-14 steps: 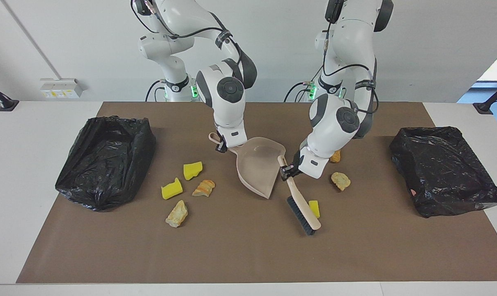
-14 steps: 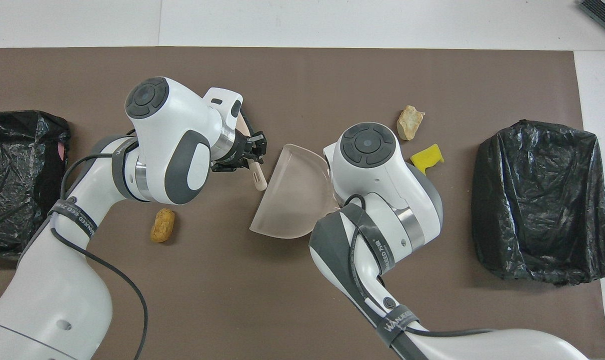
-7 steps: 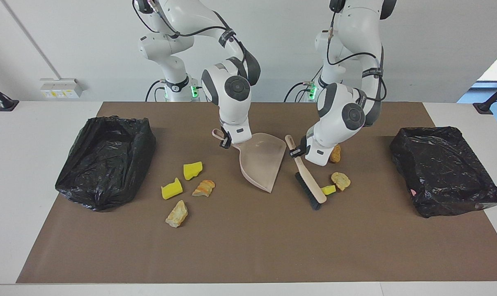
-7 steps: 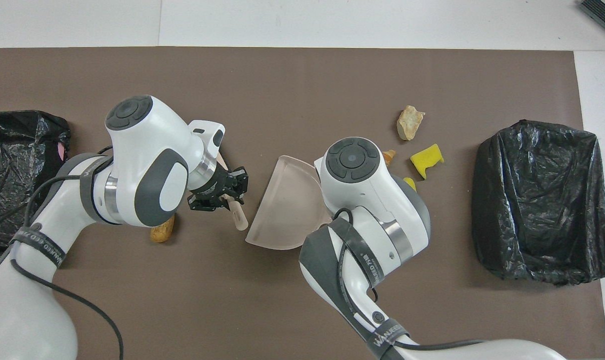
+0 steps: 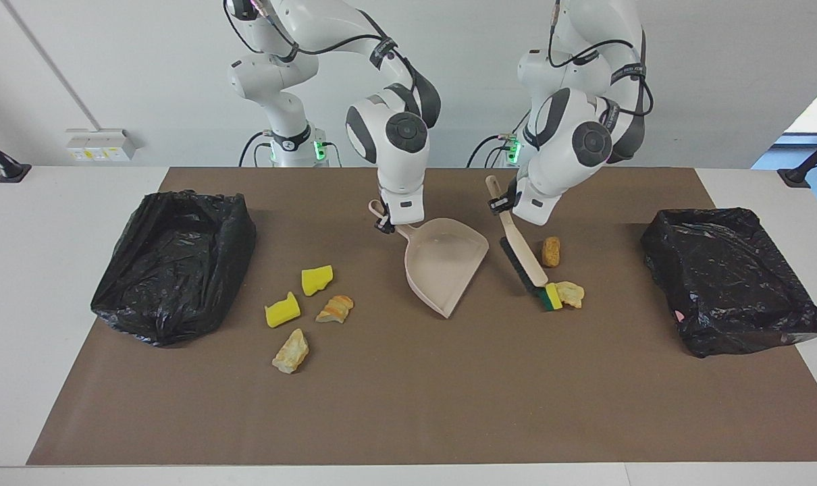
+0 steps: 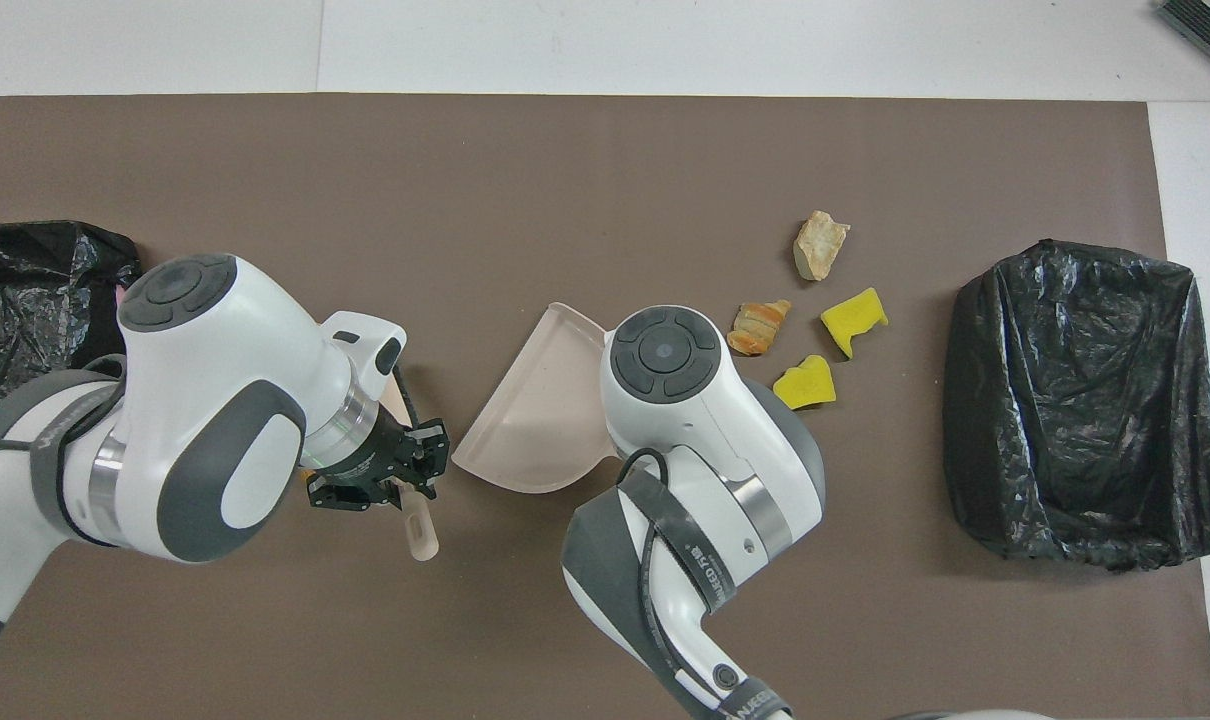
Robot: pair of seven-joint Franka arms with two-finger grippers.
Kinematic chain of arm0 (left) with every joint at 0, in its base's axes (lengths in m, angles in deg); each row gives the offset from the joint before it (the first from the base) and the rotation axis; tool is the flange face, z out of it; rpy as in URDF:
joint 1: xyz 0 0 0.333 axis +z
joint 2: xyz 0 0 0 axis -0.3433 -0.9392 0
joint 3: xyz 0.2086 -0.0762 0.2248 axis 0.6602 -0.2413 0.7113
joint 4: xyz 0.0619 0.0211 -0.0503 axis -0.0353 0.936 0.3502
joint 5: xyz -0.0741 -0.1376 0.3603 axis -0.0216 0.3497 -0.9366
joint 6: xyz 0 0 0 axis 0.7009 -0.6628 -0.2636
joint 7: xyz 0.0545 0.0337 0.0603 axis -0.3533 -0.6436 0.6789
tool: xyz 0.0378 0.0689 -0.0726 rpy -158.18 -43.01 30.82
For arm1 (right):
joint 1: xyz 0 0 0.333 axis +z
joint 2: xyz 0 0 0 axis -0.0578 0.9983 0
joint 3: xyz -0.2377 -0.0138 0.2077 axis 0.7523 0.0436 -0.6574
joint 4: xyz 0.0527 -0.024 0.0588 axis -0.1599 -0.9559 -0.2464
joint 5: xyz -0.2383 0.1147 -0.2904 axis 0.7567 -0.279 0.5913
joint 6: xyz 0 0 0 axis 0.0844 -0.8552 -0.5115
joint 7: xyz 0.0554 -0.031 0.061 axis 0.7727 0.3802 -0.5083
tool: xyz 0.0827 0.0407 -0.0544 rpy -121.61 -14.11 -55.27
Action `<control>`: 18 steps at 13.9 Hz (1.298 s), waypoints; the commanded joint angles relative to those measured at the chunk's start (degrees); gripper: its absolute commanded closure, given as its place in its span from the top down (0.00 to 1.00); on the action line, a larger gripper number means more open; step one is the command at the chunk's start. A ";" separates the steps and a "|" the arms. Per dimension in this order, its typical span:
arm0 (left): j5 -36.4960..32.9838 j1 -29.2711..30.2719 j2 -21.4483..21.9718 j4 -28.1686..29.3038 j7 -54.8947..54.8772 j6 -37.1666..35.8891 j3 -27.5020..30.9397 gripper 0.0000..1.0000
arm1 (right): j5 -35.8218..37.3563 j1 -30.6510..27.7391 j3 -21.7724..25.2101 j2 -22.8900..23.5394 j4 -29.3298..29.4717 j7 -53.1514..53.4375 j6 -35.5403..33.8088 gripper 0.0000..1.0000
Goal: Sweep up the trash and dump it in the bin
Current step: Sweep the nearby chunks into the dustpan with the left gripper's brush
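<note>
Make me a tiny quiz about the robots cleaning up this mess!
1. True or false: the dustpan has trash in it.
2. The left claw grips: A) the brush B) the dustpan C) a sponge.
3. Fill in: ___ scraps lie on the brown mat.

Key: 1 false, it is empty. 2 A. 3 seven.

Left gripper point(image 5: 502, 204) clamped, wrist tilted; right gripper point(image 5: 382, 221) seemingly clamped, pointing down.
</note>
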 commanded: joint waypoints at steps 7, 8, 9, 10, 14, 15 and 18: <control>-14.20 9.91 4.88 6.91 -10.30 7.23 -0.20 0.00 | 2.06 -0.92 -0.12 -3.81 -7.59 -16.48 7.90 0.00; -16.30 10.61 4.09 7.61 -12.77 9.08 -0.20 0.00 | 2.15 -0.92 -0.12 -3.81 -7.59 -16.40 7.99 0.00; -17.80 11.14 3.04 8.66 -15.14 11.27 -0.28 0.00 | 2.15 -0.92 -0.12 -3.72 -7.68 -16.48 7.99 0.00; -17.81 12.19 2.76 9.54 -17.60 13.91 -0.28 0.00 | 2.67 -0.57 -0.12 -3.46 -7.94 -16.31 8.17 0.00; -17.81 11.77 -0.92 10.43 -22.72 19.38 -0.37 0.00 | 3.82 -1.01 -0.12 -3.19 -9.00 -16.48 9.58 0.00; -17.81 11.33 -1.10 10.43 -24.20 19.73 -0.46 0.00 | 3.82 -1.01 -0.12 -3.19 -9.09 -16.40 9.57 0.00; -17.73 10.54 -3.82 10.08 -27.99 22.53 -0.81 0.00 | 3.73 -1.27 -0.12 -3.28 -9.26 -15.69 9.40 0.00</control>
